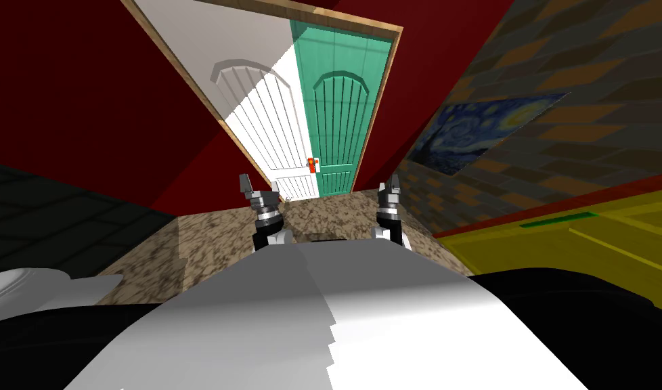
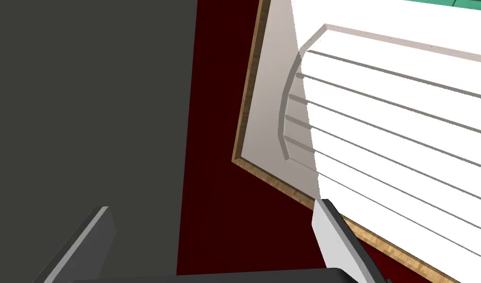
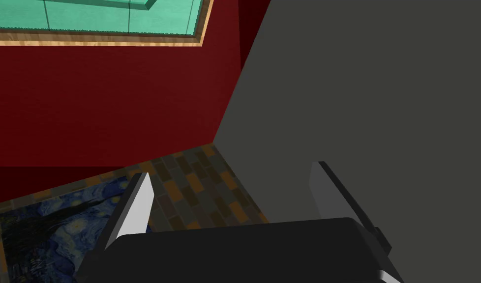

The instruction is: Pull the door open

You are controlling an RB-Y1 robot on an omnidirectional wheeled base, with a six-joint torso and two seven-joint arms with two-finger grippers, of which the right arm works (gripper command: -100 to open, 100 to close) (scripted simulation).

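Ahead of me a wooden door frame holds a white panelled leaf on the left and a green panelled leaf on the right. A small orange-red handle sits at their seam, low down. My left gripper is raised short of the white leaf, open and holding nothing. The right gripper stands beside the frame's right post, also open. Past the left gripper, its wrist view shows the white leaf. The right gripper points near a corner of the green leaf.
Dark red walls flank the door. On the right, a brick wall carries a starry night painting, and yellow furniture stands below it. A white rounded fixture sits at my lower left. Speckled brown floor leads to the door.
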